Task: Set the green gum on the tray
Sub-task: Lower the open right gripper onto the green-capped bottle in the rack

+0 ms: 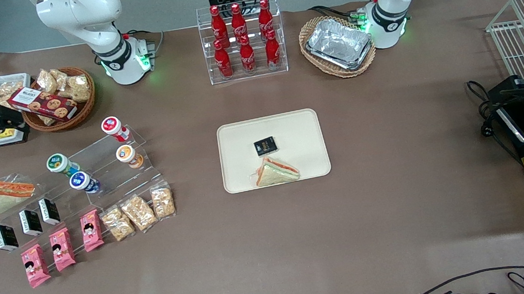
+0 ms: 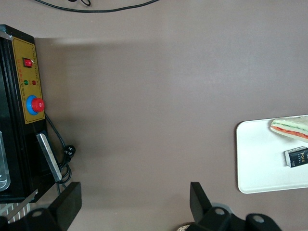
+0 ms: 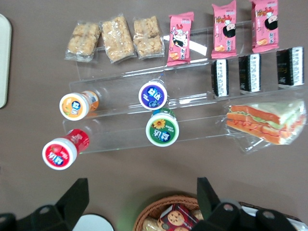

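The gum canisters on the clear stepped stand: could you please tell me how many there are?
4, all on the stand: red gum farthest from the front camera, orange gum, green gum, blue gum nearest. The open pincer hovers above.

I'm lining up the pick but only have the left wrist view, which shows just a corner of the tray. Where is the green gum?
Observer: The green gum rests on a clear stepped stand toward the working arm's end of the table.
Operator: Anything crowding it?
Observer: A blue-lidded canister sits close beside it, nearer the front camera.
Operator: And the gripper?
Observer: The gripper hovers by a wicker snack basket, farther from the front camera than the gum, jaws open and holding nothing.
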### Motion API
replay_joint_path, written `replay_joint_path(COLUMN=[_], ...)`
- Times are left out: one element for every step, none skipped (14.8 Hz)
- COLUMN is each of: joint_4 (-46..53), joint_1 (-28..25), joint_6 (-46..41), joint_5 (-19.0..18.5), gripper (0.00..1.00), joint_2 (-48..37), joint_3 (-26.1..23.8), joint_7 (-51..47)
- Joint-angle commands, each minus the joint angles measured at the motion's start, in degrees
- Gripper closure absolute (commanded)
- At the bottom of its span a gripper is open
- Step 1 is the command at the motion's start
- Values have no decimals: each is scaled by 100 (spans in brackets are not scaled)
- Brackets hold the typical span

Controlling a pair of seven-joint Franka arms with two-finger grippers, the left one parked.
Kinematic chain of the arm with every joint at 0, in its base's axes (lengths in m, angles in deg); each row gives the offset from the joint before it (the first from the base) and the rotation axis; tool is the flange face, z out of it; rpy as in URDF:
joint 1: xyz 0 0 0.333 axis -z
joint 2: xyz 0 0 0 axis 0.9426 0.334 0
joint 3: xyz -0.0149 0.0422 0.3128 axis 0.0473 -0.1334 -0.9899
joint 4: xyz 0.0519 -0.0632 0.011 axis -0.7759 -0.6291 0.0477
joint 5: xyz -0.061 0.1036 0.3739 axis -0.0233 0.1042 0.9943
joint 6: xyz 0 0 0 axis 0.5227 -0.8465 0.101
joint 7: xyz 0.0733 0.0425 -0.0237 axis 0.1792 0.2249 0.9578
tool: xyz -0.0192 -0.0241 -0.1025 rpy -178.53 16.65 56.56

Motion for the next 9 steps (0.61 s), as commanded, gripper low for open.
replay_joint_path(joint_4=[-999,-1167,-1317,-1501,-1685,-1844,-1959,-2012,-2030], joint_1=[-37,-37,-37,-37,-28,-19,7,16,25], joint_6=[806,1000,1193,1439,1737,2001,2273,2468,2583], joint_5=[8,-1,-10,-10,-19,-19,-19,-19,-19], gripper=[0,0,0,0,0,0,0,0,0], joint_2=[-421,-439,-439,-439,-439,-421,-369,-264,-176], joint_3=[11,20,11,20,20,20,20,28,37], joint_7=[-140,-140,-132,-131,-131,-131,-123,-114,-105])
